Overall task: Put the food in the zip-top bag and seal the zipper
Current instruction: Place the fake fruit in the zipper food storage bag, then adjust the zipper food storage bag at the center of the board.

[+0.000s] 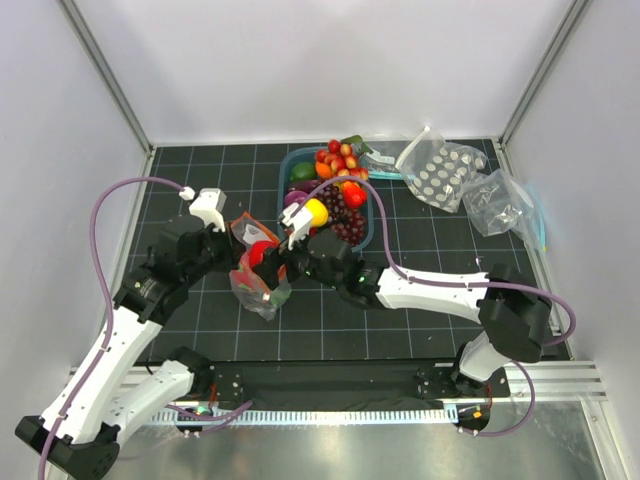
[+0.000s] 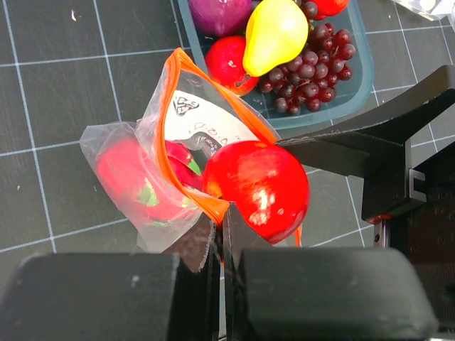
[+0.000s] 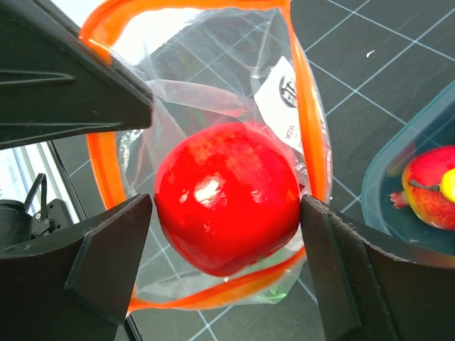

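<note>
The zip-top bag (image 2: 121,170) hangs with its mouth held wide, and its orange zipper (image 3: 309,121) rings a red apple (image 3: 226,195) sitting in the opening. My left gripper (image 2: 226,213) is shut on the bag's orange rim beside the apple (image 2: 256,186). Open, my right gripper (image 3: 227,234) straddles the apple, with a gap showing at the left finger. A red-and-green fruit (image 2: 135,177) lies inside the bag. More food fills the teal tub (image 1: 372,225): a yellow pear (image 2: 274,32), dark grapes (image 2: 313,71) and a red fruit (image 2: 229,60).
At the back right lie a clear pouch of white discs (image 1: 440,172) and another clear pouch with a teal strip (image 1: 505,205). The tub stands just behind the bag, and white walls close in the black gridded mat.
</note>
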Robot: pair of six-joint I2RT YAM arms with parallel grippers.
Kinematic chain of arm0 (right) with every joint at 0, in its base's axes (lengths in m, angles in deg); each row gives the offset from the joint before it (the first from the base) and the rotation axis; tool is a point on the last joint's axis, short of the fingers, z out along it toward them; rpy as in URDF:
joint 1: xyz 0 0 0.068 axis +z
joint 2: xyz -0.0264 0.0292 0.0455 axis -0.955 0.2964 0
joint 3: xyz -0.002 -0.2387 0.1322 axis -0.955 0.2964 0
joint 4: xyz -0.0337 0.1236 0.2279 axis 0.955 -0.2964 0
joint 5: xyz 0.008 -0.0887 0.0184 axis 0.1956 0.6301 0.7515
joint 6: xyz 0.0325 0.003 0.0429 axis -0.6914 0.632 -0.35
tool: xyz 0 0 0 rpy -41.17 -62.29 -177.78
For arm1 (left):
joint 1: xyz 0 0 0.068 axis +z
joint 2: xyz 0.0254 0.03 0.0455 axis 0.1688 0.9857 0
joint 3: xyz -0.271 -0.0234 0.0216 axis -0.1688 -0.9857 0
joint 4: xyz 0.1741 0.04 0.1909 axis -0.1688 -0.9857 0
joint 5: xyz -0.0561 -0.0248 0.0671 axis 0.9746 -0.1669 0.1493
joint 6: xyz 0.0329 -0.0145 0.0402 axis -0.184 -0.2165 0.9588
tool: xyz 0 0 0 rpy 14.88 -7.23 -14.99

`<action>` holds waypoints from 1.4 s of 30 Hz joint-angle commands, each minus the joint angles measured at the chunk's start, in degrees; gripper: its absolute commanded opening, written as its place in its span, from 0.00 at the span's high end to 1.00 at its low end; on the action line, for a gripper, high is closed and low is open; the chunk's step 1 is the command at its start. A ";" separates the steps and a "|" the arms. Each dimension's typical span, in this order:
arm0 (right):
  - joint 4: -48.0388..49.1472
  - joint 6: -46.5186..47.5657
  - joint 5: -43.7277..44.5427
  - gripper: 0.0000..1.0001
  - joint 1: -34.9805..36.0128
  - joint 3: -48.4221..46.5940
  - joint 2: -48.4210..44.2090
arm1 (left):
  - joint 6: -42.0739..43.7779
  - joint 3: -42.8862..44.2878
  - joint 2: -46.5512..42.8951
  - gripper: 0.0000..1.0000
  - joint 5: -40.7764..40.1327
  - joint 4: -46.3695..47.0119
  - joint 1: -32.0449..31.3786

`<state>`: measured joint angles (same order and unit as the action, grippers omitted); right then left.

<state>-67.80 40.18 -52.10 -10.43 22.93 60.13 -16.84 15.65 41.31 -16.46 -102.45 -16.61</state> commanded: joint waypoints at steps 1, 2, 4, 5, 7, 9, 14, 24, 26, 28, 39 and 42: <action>1.04 0.87 1.86 0.07 0.69 -2.58 -0.70 | 0.53 0.04 -0.65 1.00 0.72 3.25 0.22; 0.95 0.87 2.39 0.07 0.78 -2.41 -1.05 | 0.53 0.04 -0.65 1.00 0.64 3.25 0.22; 1.04 0.61 3.09 0.06 0.69 -2.06 -2.01 | 0.53 0.04 -0.56 1.00 0.55 3.25 0.22; 1.13 0.52 3.97 0.06 0.69 -1.53 -2.45 | 0.53 0.04 -0.65 1.00 0.37 3.25 0.22; 1.04 0.52 4.67 0.06 0.69 -1.18 -3.50 | 0.53 0.04 -0.56 1.00 0.37 3.25 0.22; 0.17 0.35 6.60 0.07 0.69 -0.82 -4.21 | 0.53 0.04 -0.65 1.00 0.37 3.25 0.22; -0.01 0.52 7.31 0.07 0.69 0.05 -6.14 | 0.53 0.04 -0.56 1.00 0.37 3.25 0.22; -10.01 -2.90 14.43 0.35 -0.36 -3.89 -5.19 | 0.53 0.04 -0.47 1.00 0.28 3.16 0.22; -12.13 -3.34 15.13 0.37 -0.89 -5.65 -4.31 | 0.53 0.04 -0.47 1.00 0.20 3.25 0.22; -14.42 -3.61 14.79 0.37 -1.15 -7.14 -2.82 | 0.53 0.04 -0.47 1.00 0.20 3.16 0.22; -25.76 -5.01 13.03 0.53 -2.29 -14.97 3.69 | 0.53 -0.04 -0.47 1.00 -0.68 3.08 0.22; -25.94 -5.63 11.80 0.71 -2.91 -15.06 3.87 | 0.53 0.13 -0.38 1.00 -1.03 2.99 0.22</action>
<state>-91.82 35.88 -39.99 -12.64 10.41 64.39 -16.84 15.65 41.33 -16.68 -102.41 -16.61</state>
